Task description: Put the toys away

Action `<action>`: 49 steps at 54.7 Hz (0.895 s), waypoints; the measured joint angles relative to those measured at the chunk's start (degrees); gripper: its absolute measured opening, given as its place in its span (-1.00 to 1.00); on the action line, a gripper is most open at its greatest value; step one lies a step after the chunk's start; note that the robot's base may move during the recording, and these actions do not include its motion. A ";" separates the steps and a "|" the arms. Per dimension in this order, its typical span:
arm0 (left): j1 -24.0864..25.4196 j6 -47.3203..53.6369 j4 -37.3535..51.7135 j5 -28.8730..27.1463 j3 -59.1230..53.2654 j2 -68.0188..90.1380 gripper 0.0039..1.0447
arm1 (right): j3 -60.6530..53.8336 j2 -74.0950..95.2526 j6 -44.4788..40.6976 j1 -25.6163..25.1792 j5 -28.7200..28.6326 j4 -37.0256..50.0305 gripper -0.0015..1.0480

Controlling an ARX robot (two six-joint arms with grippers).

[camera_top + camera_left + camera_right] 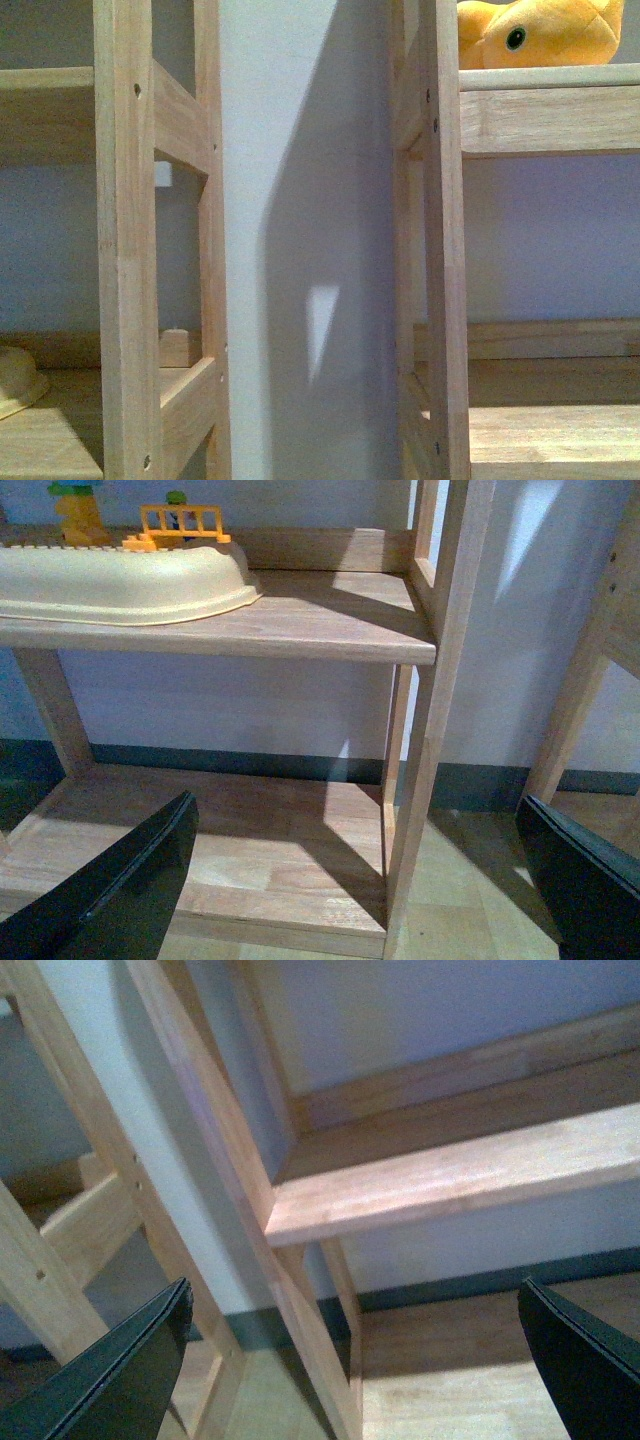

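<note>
An orange-yellow plush toy (540,32) with a glossy dark eye lies on the upper shelf (550,78) of the right wooden rack, at the top right of the front view. Neither arm shows in that view. My left gripper (355,880) is open with nothing between its black fingers (120,890), facing the left rack's lower shelf (210,830). My right gripper (355,1360) is also open and empty, pointing at a post and shelf board (450,1185) of a wooden rack. The plush toy does not appear in either wrist view.
Two wooden racks stand against a white wall with a gap (300,250) between them. A pale tan hat-shaped object (120,580) lies on the left rack's shelf, with small yellow and orange plastic parts on top of it. Its rim (15,380) shows low in the front view. A dark baseboard (250,765) runs along the floor.
</note>
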 joint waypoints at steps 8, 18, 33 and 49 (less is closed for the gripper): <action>0.00 0.00 0.00 0.02 0.00 0.00 0.88 | -3.39 -1.22 0.00 3.69 2.86 -0.50 0.87; 0.00 -0.02 0.00 0.02 0.00 0.00 0.88 | -5.14 -2.01 0.09 3.80 3.39 -4.55 0.87; 0.00 0.00 0.00 0.02 0.00 0.02 0.88 | -6.16 -4.28 -7.98 1.09 0.48 -2.40 0.54; 0.00 0.00 0.00 0.02 0.00 0.00 0.88 | -8.07 -7.54 -13.99 -7.26 -7.26 -3.34 -0.35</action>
